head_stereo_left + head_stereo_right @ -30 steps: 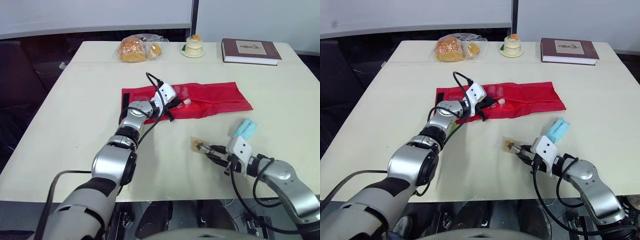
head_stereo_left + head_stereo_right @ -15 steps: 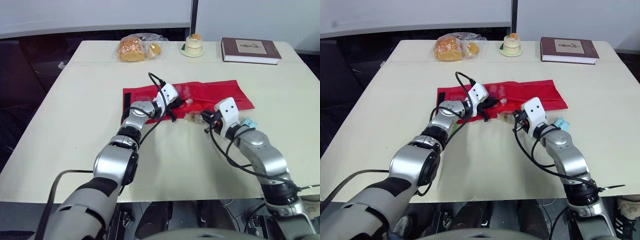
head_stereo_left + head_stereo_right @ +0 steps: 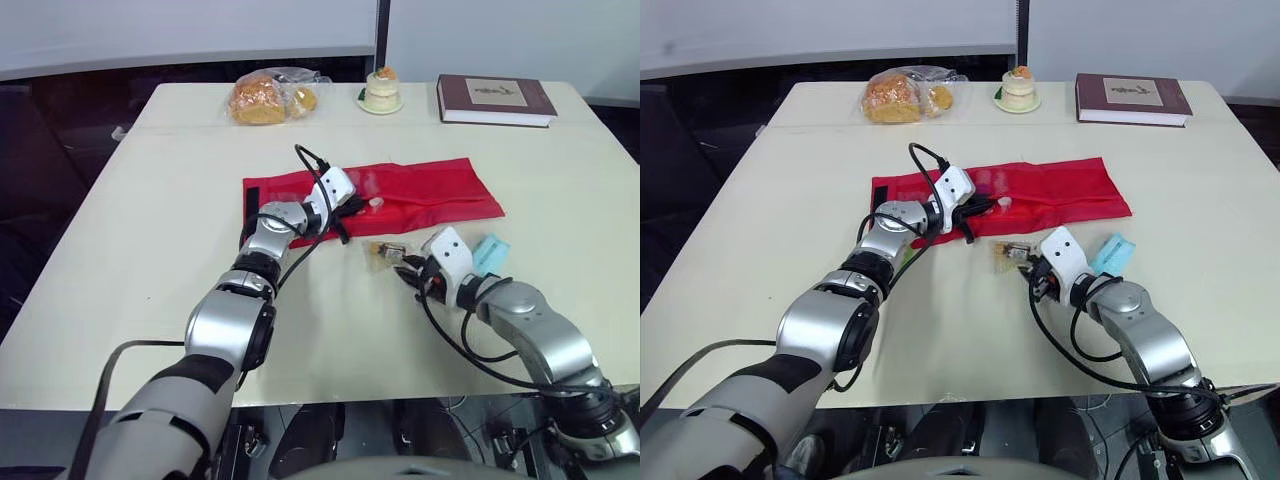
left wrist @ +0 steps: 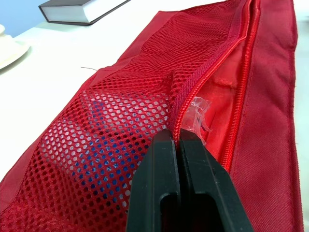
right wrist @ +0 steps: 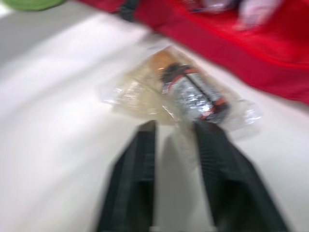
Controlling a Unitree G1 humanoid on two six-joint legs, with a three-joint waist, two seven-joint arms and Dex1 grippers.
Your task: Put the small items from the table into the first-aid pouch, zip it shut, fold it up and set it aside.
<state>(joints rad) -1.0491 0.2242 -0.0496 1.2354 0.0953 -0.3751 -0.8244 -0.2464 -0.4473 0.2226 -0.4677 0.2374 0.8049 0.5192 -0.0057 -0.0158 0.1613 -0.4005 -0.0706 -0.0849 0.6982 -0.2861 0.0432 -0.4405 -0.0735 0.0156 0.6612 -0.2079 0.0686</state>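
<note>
While left gripper (image 3: 352, 208) is clamped on the zip edge of the red pouch (image 3: 430, 190), I see right gripper (image 5: 175, 126) with fingers parted, tips at the clear packet (image 3: 385, 250) lying on the table (image 3: 150, 250) just beside the pouch. Teal packet (image 3: 490, 253) sits by the right wrist.

A broad cream surface (image 3: 150, 230) is stretching across the middle of the room under soft, even light. A faint seam (image 3: 200, 126) is running across its far part. Behind it a pale wall (image 3: 200, 30) is standing, with a dark vertical strip (image 3: 383, 30) splitting it in two. A dark floor (image 3: 40, 220) is showing along the surface's left side.
</note>
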